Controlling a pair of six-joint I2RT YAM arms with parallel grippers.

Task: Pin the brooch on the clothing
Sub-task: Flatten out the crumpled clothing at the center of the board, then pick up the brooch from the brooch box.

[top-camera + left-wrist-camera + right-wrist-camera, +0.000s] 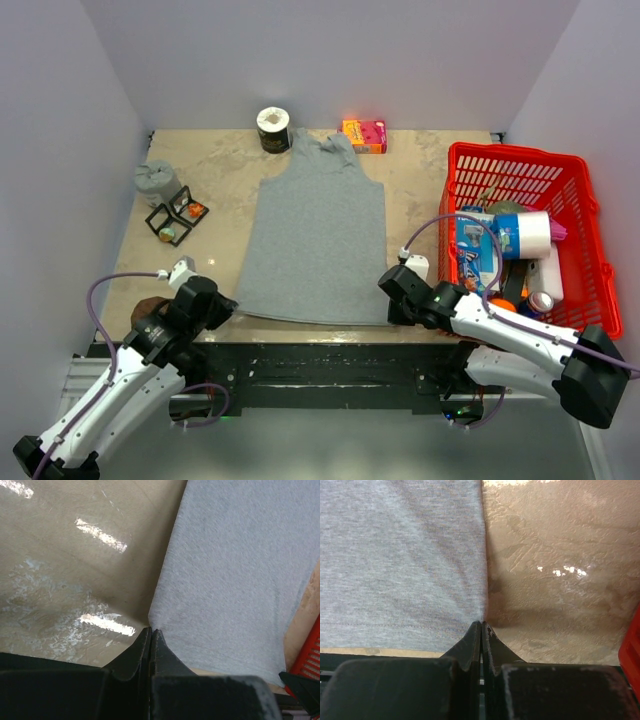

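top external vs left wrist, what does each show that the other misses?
Only top external: the tank top whole, straps included; a pink box; a small orange piece in a black holder, possibly the brooch. Only left wrist: the left gripper shut, close up, tips at the hem corner; whether they pinch fabric is unclear. Both: the tank top's hem, the table, the red basket.

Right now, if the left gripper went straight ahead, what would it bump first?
Probably the grey sleeveless knit tank top: its near corner lies right at the left gripper's shut jaws, though depth is unclear.
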